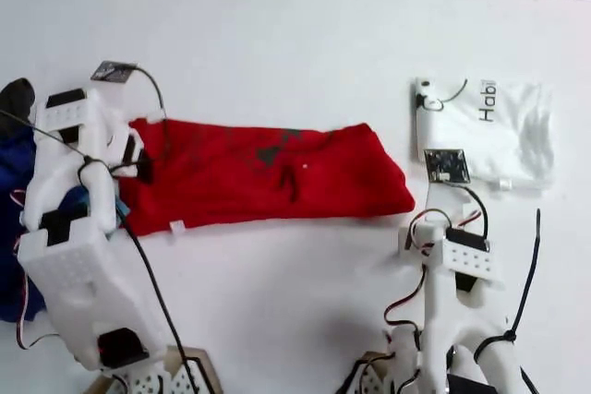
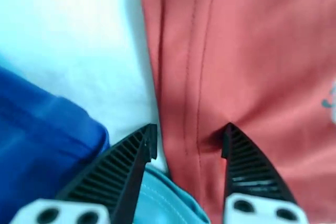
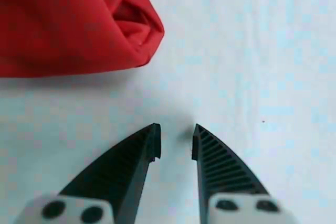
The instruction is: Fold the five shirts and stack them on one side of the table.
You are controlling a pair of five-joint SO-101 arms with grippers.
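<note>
The red shirt lies folded into a long band across the middle of the desk, its stitched hem end toward my left arm. My left end effector sits at that end with its fingers spread wide, one over the hem, the other over bare desk just beside the edge, and nothing is pinched. Beneath it is a strip of pale blue cloth, possibly another shirt, though I can't be sure. A dark blue shirt lies just beside that. My right end effector hovers over bare desk near the red shirt's rounded other end, fingers slightly parted, holding nothing. A folded white shirt rests at the far right.
</note>
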